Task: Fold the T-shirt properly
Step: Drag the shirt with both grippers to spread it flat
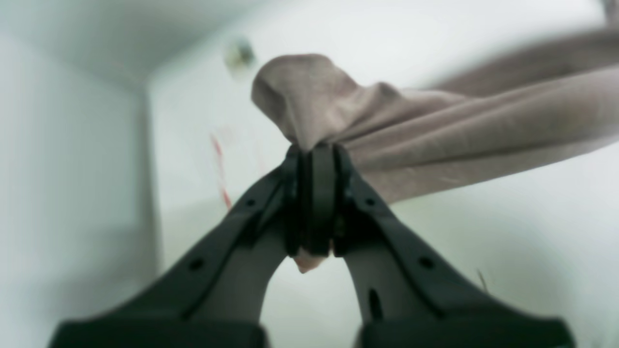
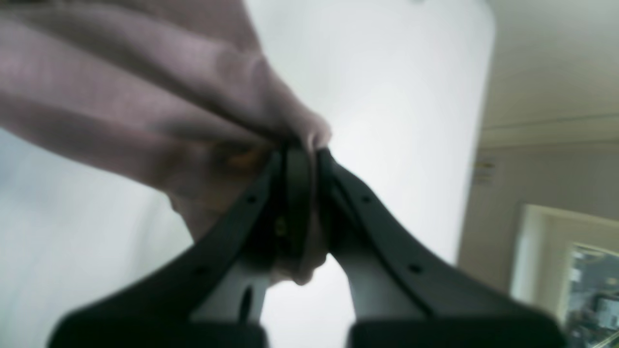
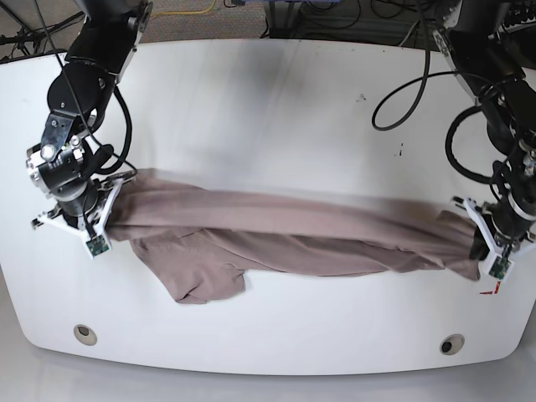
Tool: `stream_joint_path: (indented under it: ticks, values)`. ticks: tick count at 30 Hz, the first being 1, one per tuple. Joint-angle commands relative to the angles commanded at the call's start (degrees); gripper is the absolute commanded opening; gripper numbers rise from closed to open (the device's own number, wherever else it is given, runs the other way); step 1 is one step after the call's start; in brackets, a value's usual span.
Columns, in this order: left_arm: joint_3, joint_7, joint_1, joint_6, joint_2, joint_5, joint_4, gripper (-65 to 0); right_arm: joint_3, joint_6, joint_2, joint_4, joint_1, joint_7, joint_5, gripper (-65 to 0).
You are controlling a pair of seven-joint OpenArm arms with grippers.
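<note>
The soft, wrinkly brown shirt (image 3: 293, 219) is stretched long from side to side over the smooth white counter (image 3: 260, 335), with a floppy bit hanging toward the near edge. Two sets of jaws pinch it, one at each end: the left jaws (image 1: 316, 193) and the right jaws (image 2: 304, 198) are closed on bunched cloth. The counter has two round holes (image 3: 85, 334) near its near edge.

Possibly lab: white table (image 3: 276, 335), cables (image 3: 427, 63).
</note>
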Motion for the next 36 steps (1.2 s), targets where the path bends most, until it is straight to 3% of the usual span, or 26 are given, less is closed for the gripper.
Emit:
stream_joint_path:
  ticks: [9,19,36]
  values:
    - [-4.92,0.09,12.48,0.00,-0.35,0.09,0.09,-65.0,0.97,0.00,-0.44,0.00,-9.41,1.41,0.00,-65.0]
    - [-4.84,0.09,21.63,0.00,-0.44,0.53,0.09,-65.0,2.37,0.00,-0.53,0.00,-16.53,1.67,0.44,-65.0]
    - [-4.75,0.00,24.79,0.00,-2.55,0.53,-0.18,-65.0,2.20,0.00,-2.02,-0.18,-20.22,1.76,0.00,-65.0]
